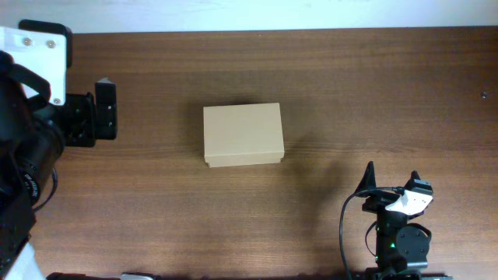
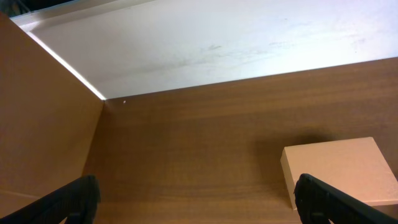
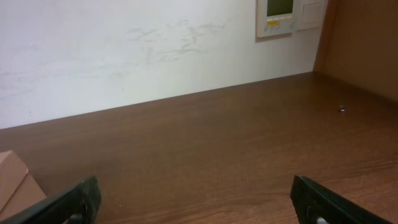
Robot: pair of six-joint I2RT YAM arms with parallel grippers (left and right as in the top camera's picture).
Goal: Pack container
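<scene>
The container (image 1: 242, 134) is a plain tan cardboard box, its lid shut, in the middle of the wooden table. It also shows at the lower right of the left wrist view (image 2: 342, 169) and its corner at the lower left of the right wrist view (image 3: 13, 180). My left gripper (image 1: 106, 110) is open and empty at the far left, well left of the box; its fingers show in the left wrist view (image 2: 199, 202). My right gripper (image 1: 391, 180) is open and empty near the front right; its fingers show in the right wrist view (image 3: 202, 202). No tape rolls are in view.
A white wall (image 3: 124, 50) runs along the table's far edge, with a wall control panel (image 3: 278, 15) at the right. A brown side panel (image 2: 43, 118) stands at the table's left end. A small screw or speck (image 3: 342, 109) lies at the far right.
</scene>
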